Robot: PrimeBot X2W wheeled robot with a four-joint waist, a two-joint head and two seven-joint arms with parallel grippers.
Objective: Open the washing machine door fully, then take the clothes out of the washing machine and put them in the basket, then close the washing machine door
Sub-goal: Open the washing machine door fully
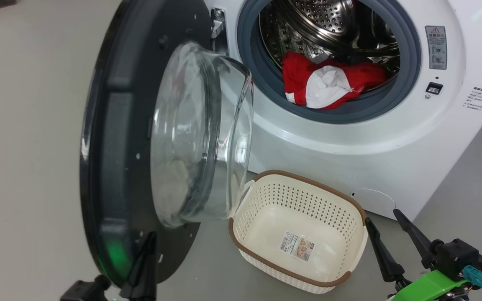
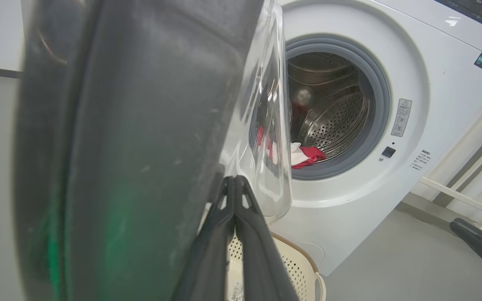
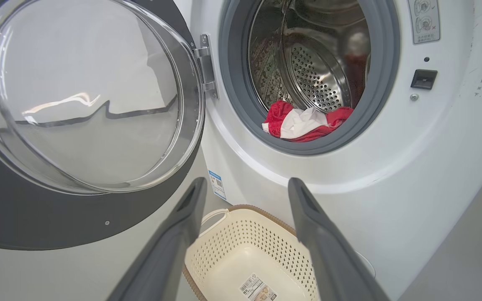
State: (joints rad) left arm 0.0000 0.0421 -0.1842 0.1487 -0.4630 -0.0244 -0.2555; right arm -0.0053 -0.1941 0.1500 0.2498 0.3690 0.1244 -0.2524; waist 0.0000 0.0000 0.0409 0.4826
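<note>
One white washing machine (image 1: 349, 146) stands with its one round door (image 1: 111, 125) swung wide open on the hinge at the machine's left side. The door's black rim and bulging glass window (image 1: 199, 133) face across the machine's front. Inside the machine's steel drum (image 1: 329, 16), at the bottom just behind the grey rubber seal (image 1: 408, 54), lies one bundle of red and white clothes (image 1: 329, 83). How many garments are in it cannot be told.

One cream basket (image 1: 266, 200) with a brown rim sits on the floor just in front of the machine, below the drum opening. It holds no clothes, and one barcode sticker (image 1: 296, 246) shows on its bottom. One small blue label (image 3: 217, 184) is stuck low on the machine's front, left of the opening.

There are two grippers, each with two dark fingers. The left gripper (image 2: 234, 180) is out from the machine's front, beside the lower inner face of the open door. Its fingers are pressed together, with nothing seen between them. The right gripper (image 1: 382, 215) hovers in front of the machine to the right of the basket, its fingers spread apart and holding nothing.
</note>
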